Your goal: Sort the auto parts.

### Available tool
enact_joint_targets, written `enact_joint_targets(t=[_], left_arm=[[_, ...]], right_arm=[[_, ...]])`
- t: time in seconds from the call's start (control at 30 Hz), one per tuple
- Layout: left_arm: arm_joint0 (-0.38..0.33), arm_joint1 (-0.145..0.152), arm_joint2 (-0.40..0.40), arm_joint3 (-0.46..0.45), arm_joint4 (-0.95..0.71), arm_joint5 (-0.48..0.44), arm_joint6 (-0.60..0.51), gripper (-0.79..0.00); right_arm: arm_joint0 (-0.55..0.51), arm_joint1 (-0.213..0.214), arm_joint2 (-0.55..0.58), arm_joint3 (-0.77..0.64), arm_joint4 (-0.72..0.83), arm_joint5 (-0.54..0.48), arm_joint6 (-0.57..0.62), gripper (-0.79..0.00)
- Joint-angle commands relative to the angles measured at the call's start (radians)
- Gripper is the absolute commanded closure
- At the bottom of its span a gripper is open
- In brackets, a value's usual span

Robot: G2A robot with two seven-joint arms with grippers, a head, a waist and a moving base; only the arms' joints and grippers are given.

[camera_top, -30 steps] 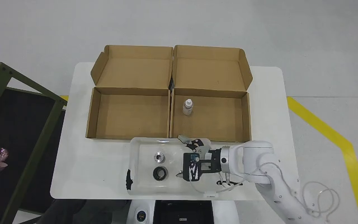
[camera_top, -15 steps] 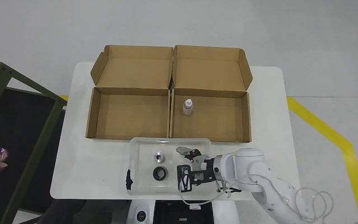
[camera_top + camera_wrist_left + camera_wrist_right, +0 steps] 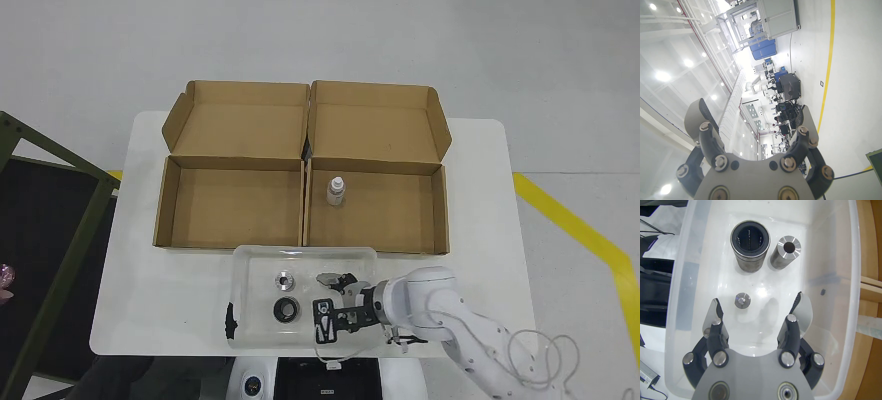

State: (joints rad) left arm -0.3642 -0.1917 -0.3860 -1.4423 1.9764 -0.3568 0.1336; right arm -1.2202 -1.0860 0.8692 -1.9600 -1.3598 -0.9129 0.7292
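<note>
A clear plastic bin (image 3: 300,250) at the table's near edge holds a black-lined linear bearing (image 3: 750,251) and a steel sleeve (image 3: 786,252), both upright, plus a small hex-headed metal piece (image 3: 742,300). From above, the bearing (image 3: 287,309) and sleeve (image 3: 286,281) stand at the bin's left. My right gripper (image 3: 758,301) is open above the bin, still coming down, with the small piece just inside one fingertip and nothing gripped. From above, that gripper (image 3: 318,303) is just right of the two cylinders. My left gripper (image 3: 753,111) is open and empty, pointing into the room.
Two open cardboard boxes stand behind the bin, the left box (image 3: 230,205) bare inside. The right box (image 3: 400,210) holds a small white bottle (image 3: 338,190). The bin wall (image 3: 853,275) runs close below my right gripper. Bare table lies left of the bin.
My right gripper has moved left along the bin and slightly toward the near edge, closer to the bearing and sleeve. The parts have not moved.
</note>
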Motion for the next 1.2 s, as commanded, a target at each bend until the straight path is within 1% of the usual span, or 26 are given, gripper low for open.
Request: enact_joint_targets(t=[0.0,0.17,0.2,0.27,0.33,0.37,0.4,0.63,0.7,0.73,0.8,0.83,1.03,1.17], left_arm=[[0.0,0.0,0.0,0.0,0.0,0.0,0.0,-0.785],[0.0,0.0,0.0,0.0,0.0,0.0,0.0,-0.785],[0.0,0.0,0.0,0.0,0.0,0.0,0.0,-0.785],[0.0,0.0,0.0,0.0,0.0,0.0,0.0,-0.785],[0.0,0.0,0.0,0.0,0.0,0.0,0.0,-0.785],[0.0,0.0,0.0,0.0,0.0,0.0,0.0,-0.785],[0.0,0.0,0.0,0.0,0.0,0.0,0.0,-0.785],[0.0,0.0,0.0,0.0,0.0,0.0,0.0,-0.785],[0.0,0.0,0.0,0.0,0.0,0.0,0.0,-0.785],[0.0,0.0,0.0,0.0,0.0,0.0,0.0,-0.785],[0.0,0.0,0.0,0.0,0.0,0.0,0.0,-0.785],[0.0,0.0,0.0,0.0,0.0,0.0,0.0,-0.785],[0.0,0.0,0.0,0.0,0.0,0.0,0.0,-0.785],[0.0,0.0,0.0,0.0,0.0,0.0,0.0,-0.785]], right_arm=[[0.005,0.0,-0.004,0.004,-0.001,0.001,0.006,-0.613],[0.016,-0.002,-0.025,0.013,-0.001,0.003,0.014,-0.57],[0.019,-0.003,-0.032,0.017,0.0,0.002,0.015,-0.545],[0.025,-0.005,-0.046,0.023,-0.001,0.002,0.019,-0.526],[0.032,-0.007,-0.058,0.031,-0.002,0.004,0.022,-0.489],[0.035,-0.007,-0.063,0.037,-0.001,0.005,0.023,-0.459],[0.039,-0.008,-0.067,0.041,-0.001,0.006,0.025,-0.406],[0.059,-0.012,-0.09,0.064,0.009,0.009,0.035,-0.314],[0.064,-0.013,-0.094,0.067,0.015,0.009,0.037,-0.24],[0.066,-0.013,-0.097,0.067,0.019,0.007,0.038,-0.185],[0.07,-0.013,-0.1,0.069,0.028,0.004,0.04,-0.037],[0.072,-0.013,-0.102,0.067,0.029,0.004,0.043,0.0],[0.079,-0.012,-0.101,0.045,0.056,0.013,0.032,0.0],[0.082,-0.008,-0.077,0.023,0.07,0.02,0.005,0.0]])
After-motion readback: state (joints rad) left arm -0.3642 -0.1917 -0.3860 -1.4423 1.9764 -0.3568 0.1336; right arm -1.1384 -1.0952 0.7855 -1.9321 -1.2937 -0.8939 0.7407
